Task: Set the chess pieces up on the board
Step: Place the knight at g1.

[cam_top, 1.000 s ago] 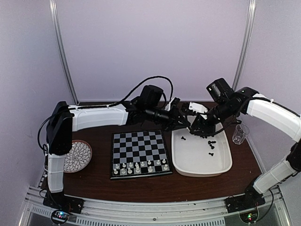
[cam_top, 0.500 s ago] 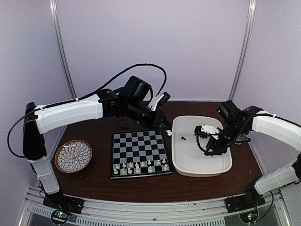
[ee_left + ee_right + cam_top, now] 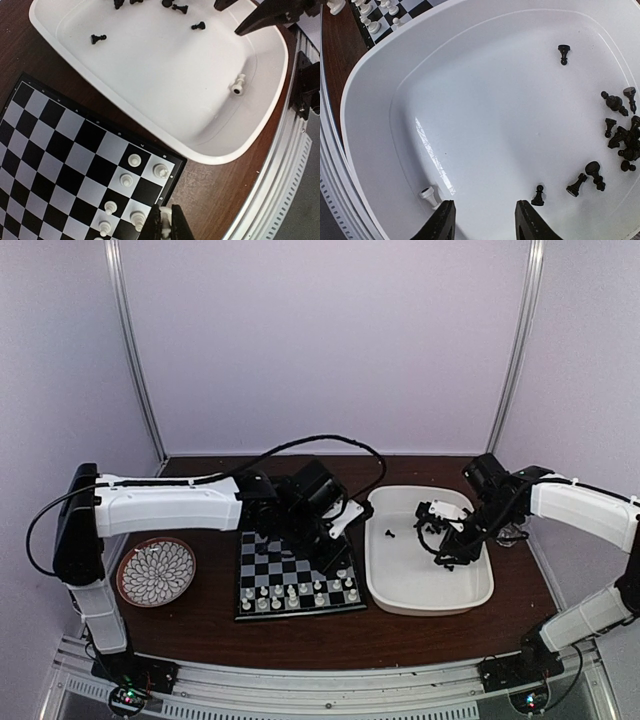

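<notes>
The board [image 3: 297, 575] lies left of the white tray [image 3: 430, 608]. White chess pieces [image 3: 134, 160] stand in two rows along its near side. My left gripper [image 3: 166, 223] is shut on a small white piece and hangs over the board's right edge [image 3: 338, 552], by its near right corner. My right gripper [image 3: 485, 222] is open and held above the tray, with nothing between its fingers. A white piece [image 3: 428, 195] lies just left of its left finger, and a black pawn [image 3: 538, 195] stands by the right finger. Several more black pieces [image 3: 620, 135] cluster at the tray's far side.
A round patterned plate [image 3: 157, 572] sits on the brown table left of the board. One black piece [image 3: 563, 52] lies alone in the tray. A metal rail [image 3: 330, 680] runs along the table's near edge.
The left arm swung from the tray's back edge down over the board's right side, still shut on the white piece. The right gripper came down over the tray and opened wider.
</notes>
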Controlling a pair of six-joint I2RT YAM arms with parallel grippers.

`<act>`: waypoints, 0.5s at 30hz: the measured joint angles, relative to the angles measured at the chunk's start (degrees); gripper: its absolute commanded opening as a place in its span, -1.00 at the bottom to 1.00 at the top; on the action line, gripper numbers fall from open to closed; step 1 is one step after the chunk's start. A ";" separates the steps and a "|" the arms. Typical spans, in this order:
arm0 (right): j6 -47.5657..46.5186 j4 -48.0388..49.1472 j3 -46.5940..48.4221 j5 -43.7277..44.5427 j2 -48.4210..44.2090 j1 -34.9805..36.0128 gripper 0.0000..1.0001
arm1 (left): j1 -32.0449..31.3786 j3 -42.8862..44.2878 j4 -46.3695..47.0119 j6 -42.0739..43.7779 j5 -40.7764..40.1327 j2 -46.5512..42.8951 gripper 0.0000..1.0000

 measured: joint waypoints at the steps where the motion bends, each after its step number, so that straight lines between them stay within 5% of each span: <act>1: 0.00 0.04 0.00 0.00 0.04 -0.13 -0.11 | -0.22 0.00 0.02 0.39 -0.63 0.66 -0.98; 15: 0.00 0.42 -0.37 -0.04 0.11 -1.29 -0.09 | -4.22 0.02 -0.24 3.10 -8.35 5.18 -0.99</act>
